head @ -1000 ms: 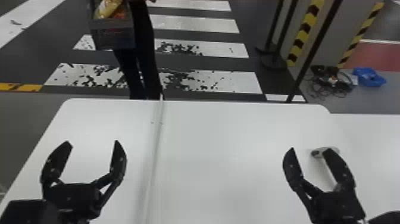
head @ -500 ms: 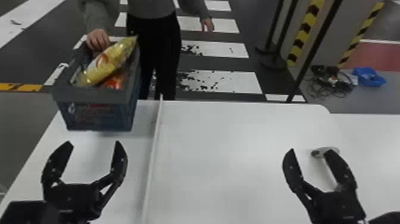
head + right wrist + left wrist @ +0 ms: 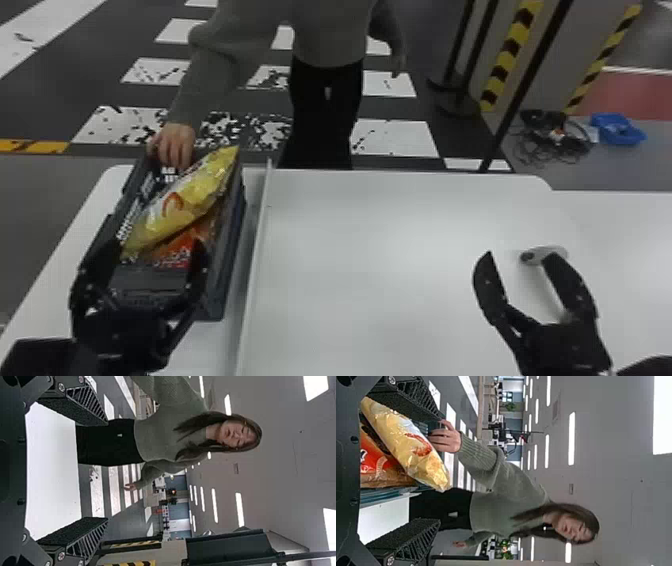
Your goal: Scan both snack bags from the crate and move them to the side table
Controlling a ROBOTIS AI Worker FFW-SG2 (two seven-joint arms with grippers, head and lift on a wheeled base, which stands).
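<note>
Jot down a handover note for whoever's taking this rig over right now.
Left claw: open, empty, by the crate's near end.
Right claw: open, empty, over the table's right part.
Crate: at the table's left; a person's hand is at its far end.
Bags: yellow bag over the red bag, both in the crate.
Done: neither bag moved; scans can't be confirmed.
Left: scan both, move both; better wait until the hand clears.

Snack bags (image 3: 182,202) in crate (image 3: 227,255), crate at left
</note>
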